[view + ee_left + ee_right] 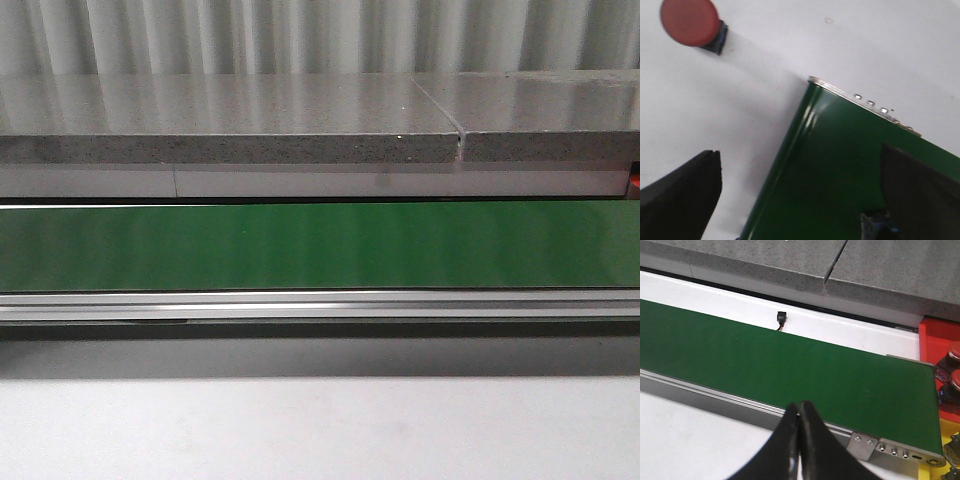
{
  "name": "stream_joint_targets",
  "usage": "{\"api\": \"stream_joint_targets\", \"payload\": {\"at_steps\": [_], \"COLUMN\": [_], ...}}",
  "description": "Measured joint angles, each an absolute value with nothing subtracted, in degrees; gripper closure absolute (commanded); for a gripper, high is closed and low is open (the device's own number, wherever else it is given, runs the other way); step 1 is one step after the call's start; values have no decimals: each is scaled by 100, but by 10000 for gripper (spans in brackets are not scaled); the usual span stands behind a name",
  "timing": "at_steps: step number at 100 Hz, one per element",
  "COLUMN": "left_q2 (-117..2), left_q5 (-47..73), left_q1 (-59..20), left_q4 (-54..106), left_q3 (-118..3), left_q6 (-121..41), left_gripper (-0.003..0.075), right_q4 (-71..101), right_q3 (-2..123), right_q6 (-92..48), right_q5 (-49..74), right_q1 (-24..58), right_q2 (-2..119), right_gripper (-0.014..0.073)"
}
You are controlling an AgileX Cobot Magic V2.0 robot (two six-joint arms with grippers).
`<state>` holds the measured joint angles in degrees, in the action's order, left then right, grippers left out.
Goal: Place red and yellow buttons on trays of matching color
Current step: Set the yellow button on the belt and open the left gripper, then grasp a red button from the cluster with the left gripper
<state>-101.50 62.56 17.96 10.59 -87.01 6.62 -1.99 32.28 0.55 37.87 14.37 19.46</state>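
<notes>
A smooth, slightly glossy green belt (320, 245) is framed by a brushed metal rail (320, 303). Speckled, polished stone slabs (230, 120) are seen behind; the white worktop (320, 430) looks matt.

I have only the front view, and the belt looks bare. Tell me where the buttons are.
Observer: The left wrist view shows a red button on the white surface, off the belt's end.
Operator: Report the left hand.
Observer: The left hand is open and holds nothing.
Operator: Now check the right wrist view.
Observer: A red tray past the belt's end holds red buttons.
</notes>
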Motion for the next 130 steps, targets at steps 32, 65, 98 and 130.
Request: {"api": "stream_joint_targets", "payload": {"at_steps": [32, 65, 98, 130], "left_q2": [-10640, -11460, -12215, -12341], "left_q5": [6157, 5919, 5698, 5469], "left_q1": [2256, 2302, 2302, 2305], "left_q4": [818, 747, 681, 681], "left_q3": [-8735, -9462, -10058, -10092], "left_q6": [683, 683, 730, 740], "left_gripper": [101, 101, 101, 178], "right_q4": [-199, -199, -199, -199], "right_q3": [3228, 3228, 3228, 3228], "right_q6": [55, 55, 55, 55], "right_q5": [3787, 3787, 3787, 3787], "right_q1": [1437, 1437, 1437, 1437], "right_q2": [1946, 1946, 1946, 1946], "right_gripper": [660, 660, 660, 660]}}
